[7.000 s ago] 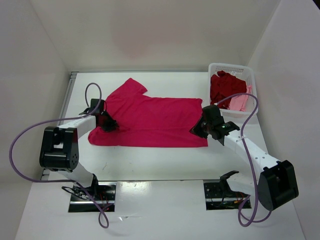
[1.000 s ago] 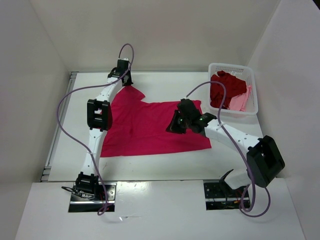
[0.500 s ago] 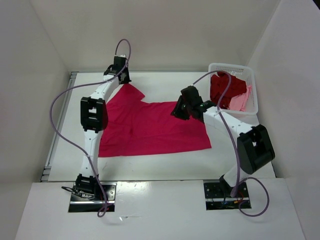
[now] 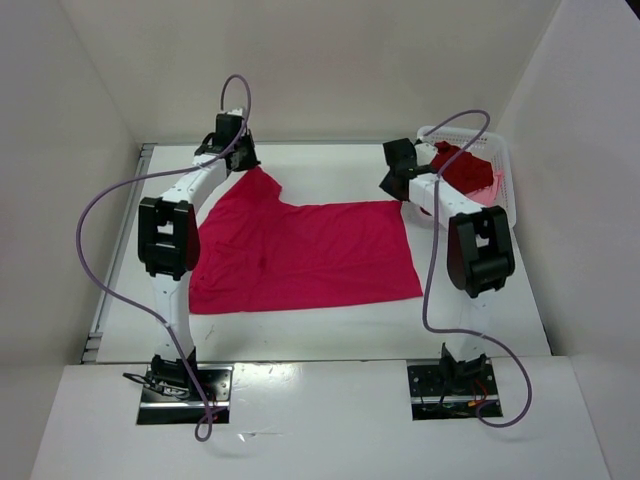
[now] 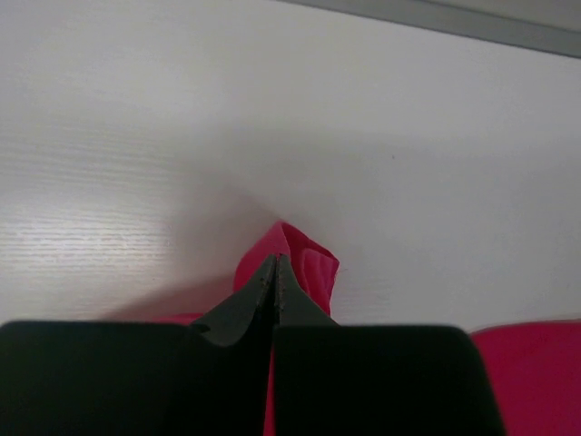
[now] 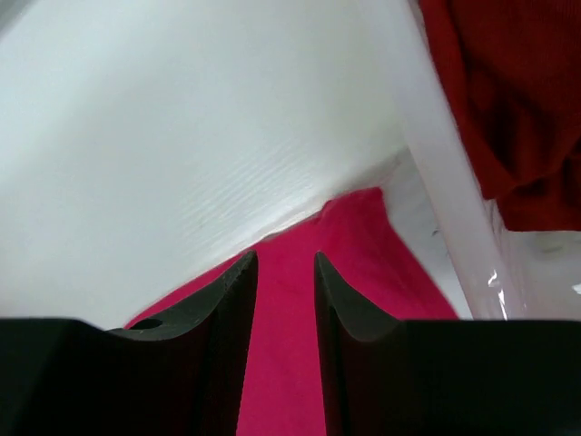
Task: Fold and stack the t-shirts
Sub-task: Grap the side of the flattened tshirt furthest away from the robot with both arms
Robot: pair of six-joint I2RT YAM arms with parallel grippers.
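T-shirts number three here, one spread on the table (image 4: 330,335) and two in a basket. Nearest the bases lies the crimson t-shirt (image 4: 300,255), opened flat across the middle of the table, its hem edge toward the right and one short sleeve (image 4: 258,185) pointing to the far left.

Both arms are stretched well forward from the near edge. The left arm (image 4: 165,235) rises from its base and runs up the left side of the crimson t-shirt, its wrist bent inward at the far end. The right arm (image 4: 478,250) stands along the shirt's right side, its forearm angled back toward the centre.

At the far left, the left gripper (image 4: 246,160) has its jaws pressed together on the tip of that sleeve; in the left wrist view the cloth (image 5: 304,259) puckers into a small peak right at the closed fingertips (image 5: 275,272).

At the far right, the right gripper (image 4: 393,186) hangs over the shirt's far right corner with its jaws apart. The right wrist view shows crimson cloth between the two fingers (image 6: 284,263), which grip nothing.

Farthest right stands the one white basket (image 4: 507,190), just beside that corner. It holds the dark red t-shirt (image 4: 462,170), heaped up, and the pink t-shirt (image 4: 488,192), showing at its right side.
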